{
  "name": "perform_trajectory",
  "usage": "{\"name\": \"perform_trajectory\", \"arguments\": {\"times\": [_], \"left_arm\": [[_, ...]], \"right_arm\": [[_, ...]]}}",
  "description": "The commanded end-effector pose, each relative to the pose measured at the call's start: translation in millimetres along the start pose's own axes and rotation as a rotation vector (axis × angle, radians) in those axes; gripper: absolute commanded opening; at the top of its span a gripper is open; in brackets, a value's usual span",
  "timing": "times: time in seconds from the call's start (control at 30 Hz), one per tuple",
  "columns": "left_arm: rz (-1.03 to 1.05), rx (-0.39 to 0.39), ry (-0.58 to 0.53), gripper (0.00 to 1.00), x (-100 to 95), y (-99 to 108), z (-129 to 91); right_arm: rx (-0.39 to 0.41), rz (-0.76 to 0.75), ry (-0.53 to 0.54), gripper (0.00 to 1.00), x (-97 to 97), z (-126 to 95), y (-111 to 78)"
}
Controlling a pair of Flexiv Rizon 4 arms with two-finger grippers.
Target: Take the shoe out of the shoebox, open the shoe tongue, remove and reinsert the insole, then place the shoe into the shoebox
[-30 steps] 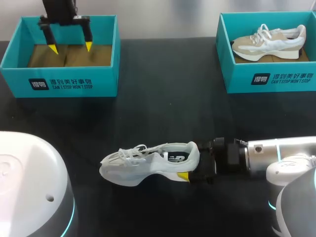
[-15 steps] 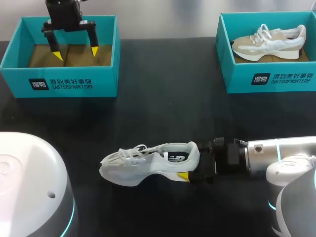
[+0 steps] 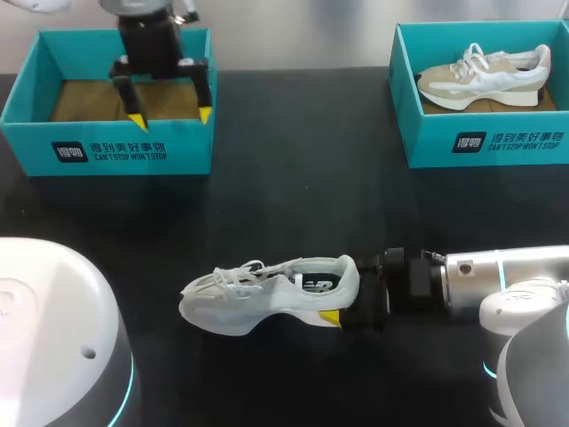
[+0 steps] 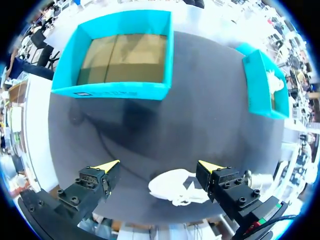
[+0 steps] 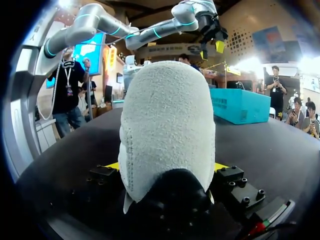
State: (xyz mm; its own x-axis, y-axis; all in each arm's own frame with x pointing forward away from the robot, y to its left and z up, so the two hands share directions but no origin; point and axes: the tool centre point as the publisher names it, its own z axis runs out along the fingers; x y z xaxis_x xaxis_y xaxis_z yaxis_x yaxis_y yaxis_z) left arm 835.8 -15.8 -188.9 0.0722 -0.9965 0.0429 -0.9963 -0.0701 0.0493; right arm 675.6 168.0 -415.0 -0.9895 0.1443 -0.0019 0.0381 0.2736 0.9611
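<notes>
A white shoe [image 3: 262,292] stands on its sole on the black table, toe toward the left. My right gripper [image 3: 348,299] is shut on its heel; the right wrist view shows the grey heel [image 5: 167,125] filling the gap, with a yellow tip against each side. My left gripper [image 3: 172,116] hangs open and empty above the right front part of the empty teal shoebox [image 3: 107,147]. The left wrist view looks down past the left gripper [image 4: 160,165] at this box [image 4: 120,57] and at the white shoe [image 4: 175,187] far below.
A second teal shoebox [image 3: 484,142] at the back right holds a beige and white shoe [image 3: 480,76]. My own bases [image 3: 53,338] fill the near corners. Bare black tabletop lies between the two boxes and left of the shoe.
My left gripper has moved right and toward the front wall of the empty box, still open. The right gripper and the white shoe have not moved.
</notes>
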Motion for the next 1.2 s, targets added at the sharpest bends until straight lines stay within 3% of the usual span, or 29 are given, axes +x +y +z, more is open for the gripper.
{"name": "perform_trajectory", "arguments": {"times": [0.03, 0.2, 1.03, 1.2], "left_arm": [[0.041, -0.001, -0.011, 1.00, 19.9, 21.9, 2.7], [0.138, -0.040, -0.001, 1.00, 41.5, 57.0, -2.5], [0.138, -0.040, -0.001, 1.00, 41.5, 57.0, -2.5], [0.181, -0.058, -0.031, 1.00, 66.2, 83.6, 15.2]], "right_arm": [[0.005, 0.001, 0.000, 0.00, 1.0, 2.0, -0.3], [0.005, 0.001, 0.000, 0.00, 1.0, 2.0, -0.3], [0.005, 0.001, 0.000, 0.00, 1.0, 2.0, -0.3], [0.005, 0.001, 0.000, 0.00, 1.0, 2.0, -0.3]]}}
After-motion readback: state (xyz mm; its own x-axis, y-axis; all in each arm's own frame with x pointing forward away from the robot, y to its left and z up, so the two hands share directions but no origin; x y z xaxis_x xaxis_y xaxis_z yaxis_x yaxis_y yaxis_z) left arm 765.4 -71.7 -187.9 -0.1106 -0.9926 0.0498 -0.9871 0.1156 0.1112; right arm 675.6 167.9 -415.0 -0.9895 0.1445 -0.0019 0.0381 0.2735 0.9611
